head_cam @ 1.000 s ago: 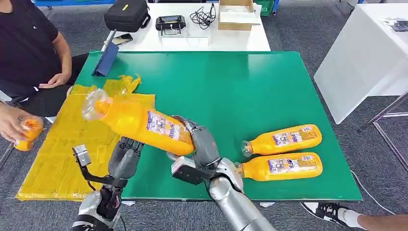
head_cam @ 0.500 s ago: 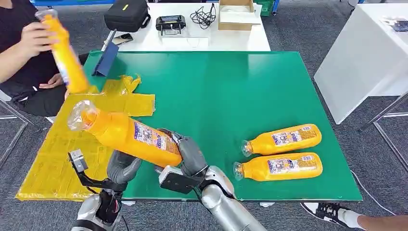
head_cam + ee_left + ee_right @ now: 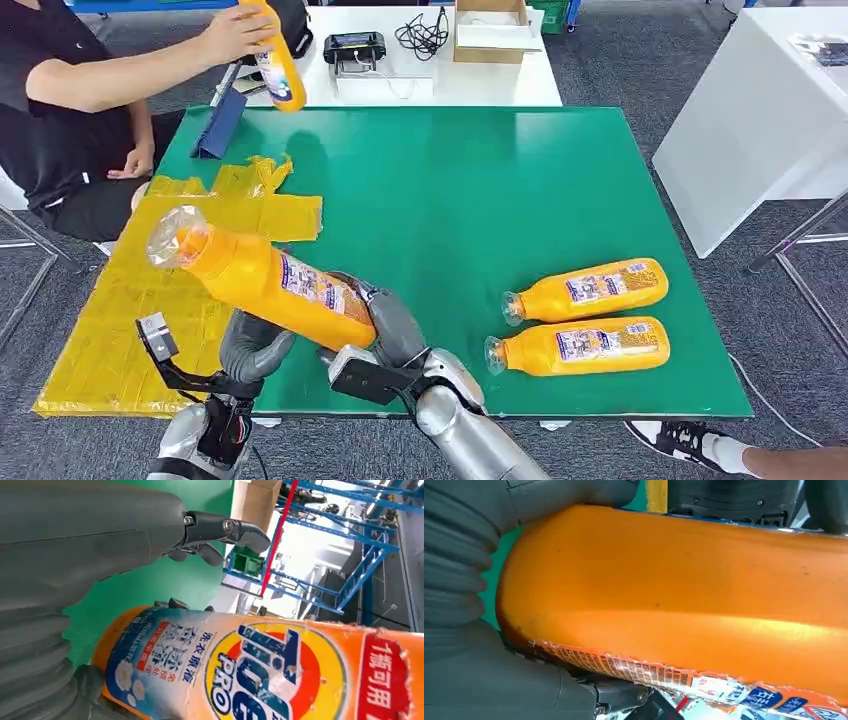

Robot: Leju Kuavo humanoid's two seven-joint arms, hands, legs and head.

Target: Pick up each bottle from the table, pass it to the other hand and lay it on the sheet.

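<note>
My right hand (image 3: pixel 395 325) grips the base end of an orange detergent bottle (image 3: pixel 265 285) and holds it tilted above the table's front left, cap end over the yellow sheet (image 3: pixel 110 330). The right wrist view shows the bottle's body (image 3: pixel 684 595) pressed into that hand. My left hand (image 3: pixel 255 345) sits just under the bottle's middle. In the left wrist view its fingers (image 3: pixel 225 530) are spread and apart from the labelled bottle (image 3: pixel 260 670). Two more orange bottles (image 3: pixel 590 285) (image 3: pixel 585 347) lie side by side at the front right of the green table (image 3: pixel 450 190).
A person seated at the left holds another orange bottle (image 3: pixel 275 60) raised over the table's back left corner. A blue folder (image 3: pixel 220 125) lies at that corner. Behind stands a white table with a black bag (image 3: pixel 265 30) and a cardboard box (image 3: pixel 490 28).
My right hand has carried the bottle a little left and nearer, down onto the left hand. The person has lifted their bottle from beside the sheet up over the back left corner.
</note>
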